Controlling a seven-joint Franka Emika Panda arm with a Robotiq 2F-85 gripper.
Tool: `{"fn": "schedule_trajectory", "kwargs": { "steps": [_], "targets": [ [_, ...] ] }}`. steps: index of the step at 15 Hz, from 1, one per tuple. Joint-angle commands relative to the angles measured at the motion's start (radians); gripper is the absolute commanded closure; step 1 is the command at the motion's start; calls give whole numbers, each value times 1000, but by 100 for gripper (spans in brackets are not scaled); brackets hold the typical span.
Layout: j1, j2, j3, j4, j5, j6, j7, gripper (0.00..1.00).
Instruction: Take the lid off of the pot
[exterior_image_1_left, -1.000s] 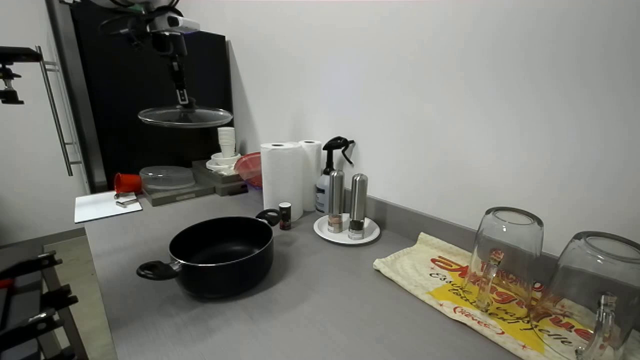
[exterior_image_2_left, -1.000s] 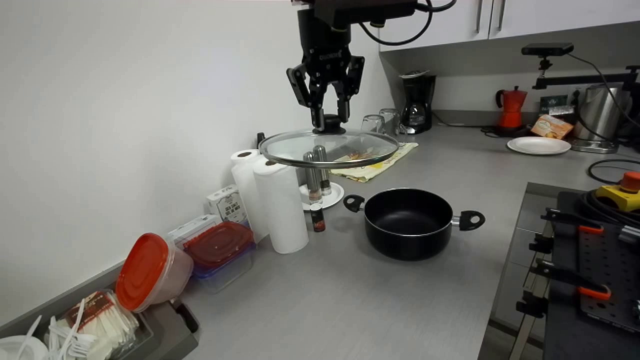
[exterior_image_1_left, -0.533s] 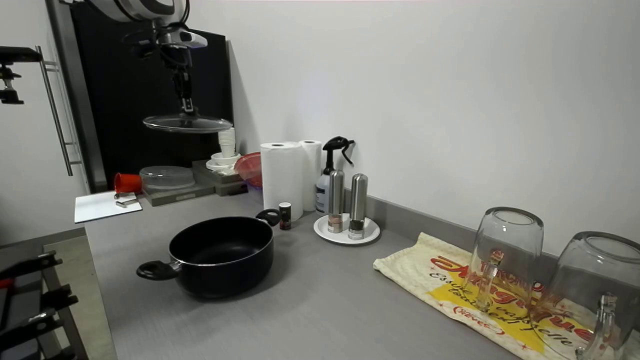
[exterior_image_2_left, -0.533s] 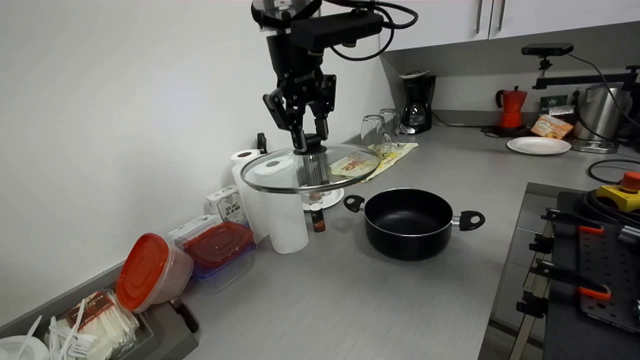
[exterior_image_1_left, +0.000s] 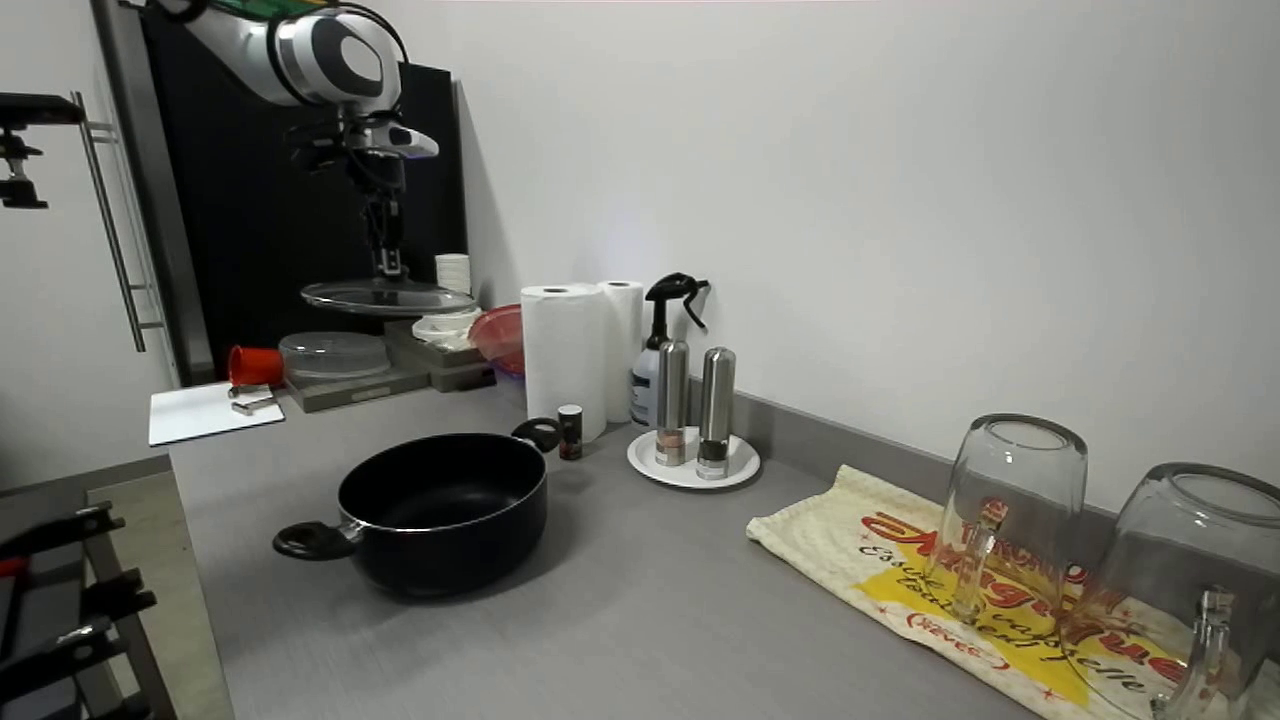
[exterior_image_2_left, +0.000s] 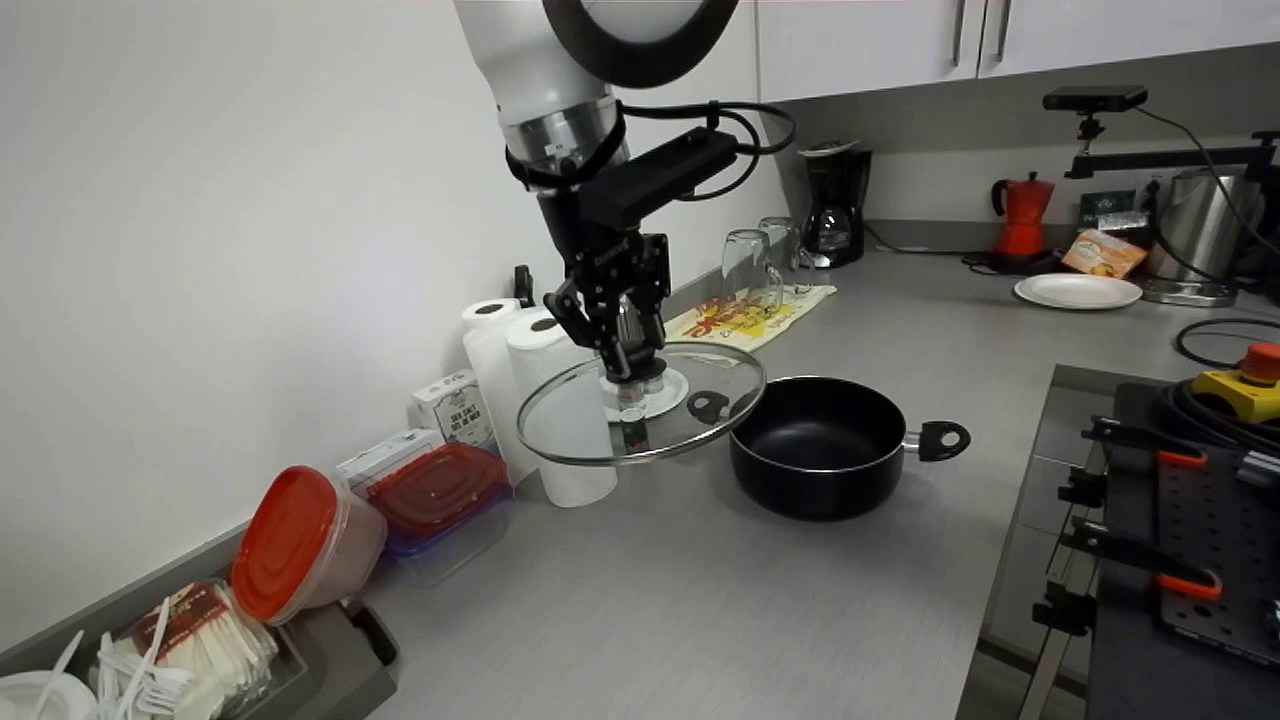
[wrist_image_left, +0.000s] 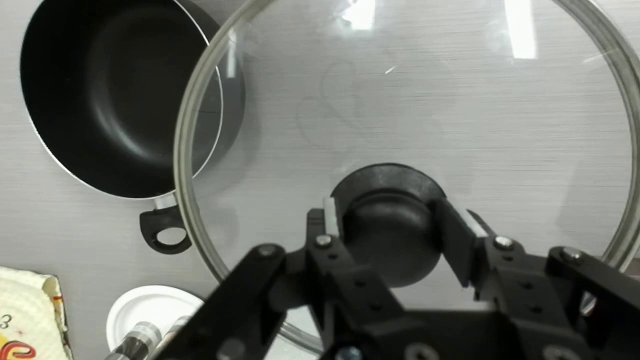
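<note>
The lid (exterior_image_2_left: 640, 459) hangs in the air above the grey worktop, off to one side of the pot, a clear glass disc with a metal rim. My gripper (wrist_image_left: 390, 220) is shut on its black knob (wrist_image_left: 392, 240), which sits between both pads in the wrist view. In an exterior view the lid (exterior_image_1_left: 345, 298) looks close to level under the gripper (exterior_image_1_left: 389, 265). Uncovered, the black pot (exterior_image_2_left: 820, 485) stands on the worktop with its inside showing. From the wrist, the lid's rim overlaps one edge of the pot (wrist_image_left: 120, 110).
Paper towel rolls (exterior_image_2_left: 565, 440) stand by the wall, below and near the lid. Beside them are a small dark bottle (exterior_image_2_left: 635, 437) and a white plate (exterior_image_1_left: 740, 470) bearing two metal mills (exterior_image_1_left: 716, 400). Plastic tubs (exterior_image_2_left: 310, 545) line the wall; glass mugs (exterior_image_1_left: 1010, 530) rest on a printed cloth.
My gripper has come down a good way with the lid still in its grasp, drifting slightly sideways. The pot and the other objects have stayed put.
</note>
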Motion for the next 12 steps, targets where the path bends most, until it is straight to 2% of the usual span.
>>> {"fn": "schedule_trajectory", "kwargs": {
  "steps": [1,12],
  "targets": [
    [14,45,-30,42,31,-23,-31,75],
    [28,212,-53,99,106,-4,-29,75]
  ]
}}
